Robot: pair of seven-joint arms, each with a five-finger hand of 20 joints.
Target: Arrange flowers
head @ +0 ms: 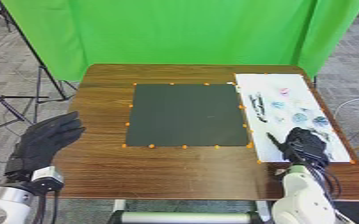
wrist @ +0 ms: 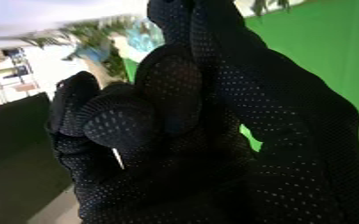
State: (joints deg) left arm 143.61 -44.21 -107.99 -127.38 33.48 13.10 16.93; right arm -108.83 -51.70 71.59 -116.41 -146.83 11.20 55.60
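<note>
Right hand [head: 307, 145], lower right, is over the white mat [head: 257, 81]; I can't tell its grip. Flowers [head: 299, 118] lie on that mat. Left hand [head: 46, 136], at left, hangs relaxed, empty. Green curtain [head: 193, 32] hangs beyond the wooden surface [head: 95, 172].

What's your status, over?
Left hand open, at table's left edge. Right hand over white sheet, hiding part. Flowers on sheet, beyond right hand.

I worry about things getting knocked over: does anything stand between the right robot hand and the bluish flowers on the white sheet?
Nothing visible does. The right robot hand is over the white sheet, close to the bluish flowers.
</note>
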